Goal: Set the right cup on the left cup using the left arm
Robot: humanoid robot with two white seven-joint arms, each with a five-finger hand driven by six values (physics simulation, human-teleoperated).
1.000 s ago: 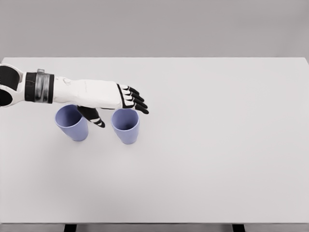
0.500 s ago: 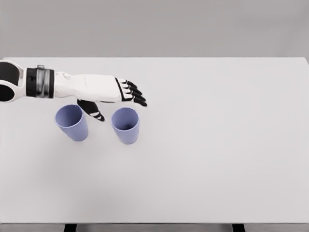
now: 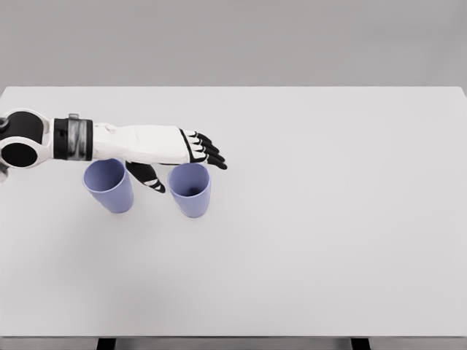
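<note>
Hovering with spread fingers (image 3: 210, 153), left hand (image 3: 157, 144) overhangs right cup (image 3: 190, 189) (smooth, tapered, lavender).

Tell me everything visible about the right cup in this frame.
The right cup is a plain lavender-blue tumbler that looks like matte plastic, handleless, tapering toward its base. It stands upright on the white table, mouth open and seemingly empty, apart from the matching left cup. The left hand hovers over its far rim with fingers extended and thumb pointing down between the cups. The hand overlaps the rim in the picture; contact cannot be confirmed. It is not grasped.
</note>
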